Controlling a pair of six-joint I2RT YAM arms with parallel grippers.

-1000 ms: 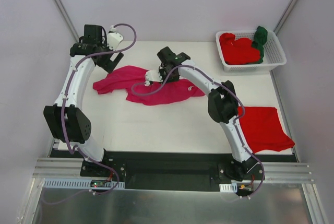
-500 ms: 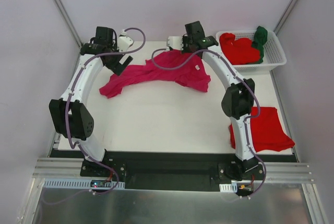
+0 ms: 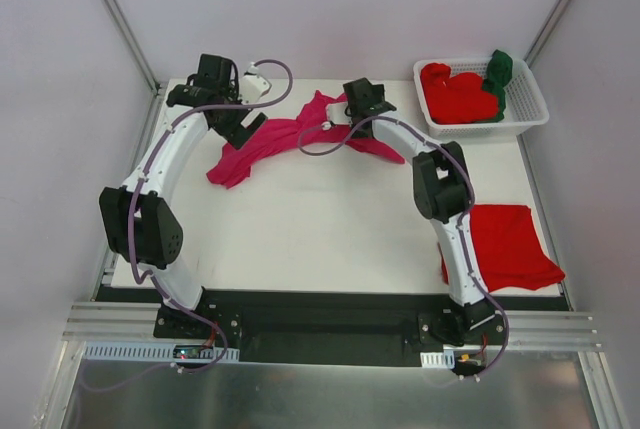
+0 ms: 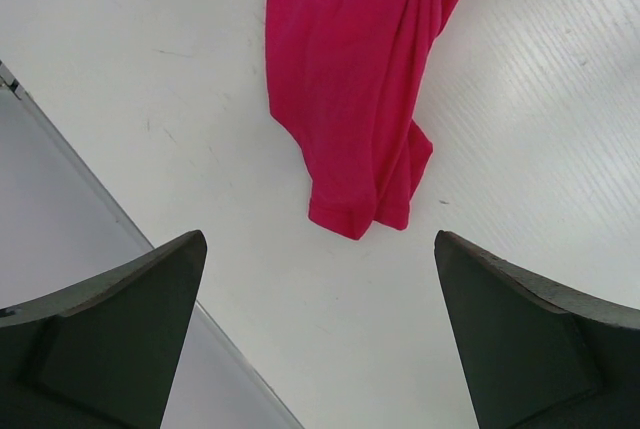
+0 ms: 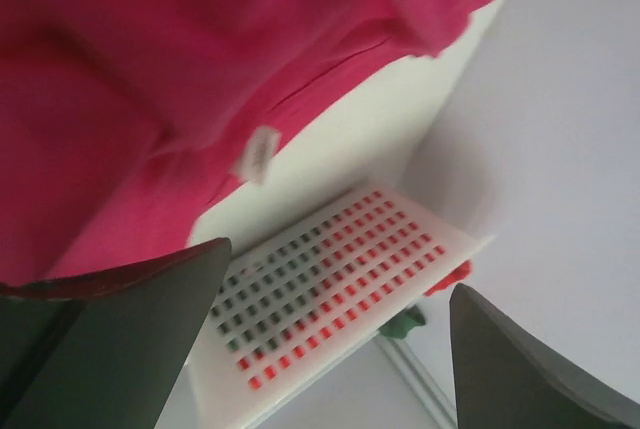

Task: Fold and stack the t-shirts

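looks like a robotics lab test cell, not a home: left arm & right arm bolted to a black plate w/ alu rails, purple cables, bare white table, plain pale wall panels, metal struts.

Counted on the table: one crumpled magenta-pink cloth t-shirt, one flat bright red cloth t-shirt, one white slotted plastic basket. Counted inside it: one dark green cloth t-shirt, plus a bright red cloth heap, shirt number not made out. Counted besides: two white-and-black jointed robot arms.
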